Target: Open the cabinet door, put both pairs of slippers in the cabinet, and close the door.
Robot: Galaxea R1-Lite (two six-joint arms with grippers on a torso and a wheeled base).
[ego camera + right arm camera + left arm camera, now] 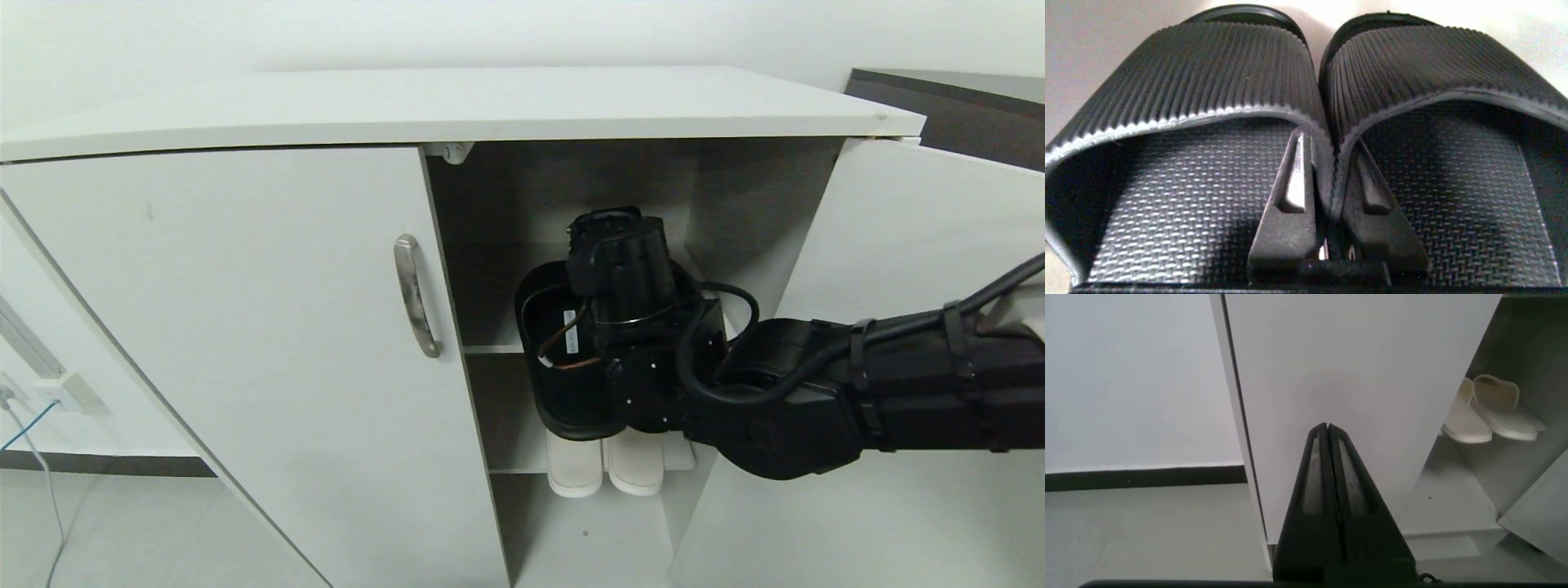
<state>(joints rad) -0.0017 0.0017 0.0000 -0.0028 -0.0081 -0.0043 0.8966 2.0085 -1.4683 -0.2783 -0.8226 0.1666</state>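
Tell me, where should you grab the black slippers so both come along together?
Pinch the two inner side walls where the black slippers touch, just behind the straps, coming from the heel end. The right gripper holds them so: one finger in each slipper, walls squeezed between.

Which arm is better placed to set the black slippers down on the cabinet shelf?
Right. The right gripper is shut on the black slippers' inner edges, inside the open cabinet above the white slippers. The left gripper is shut and empty, facing the closed door.
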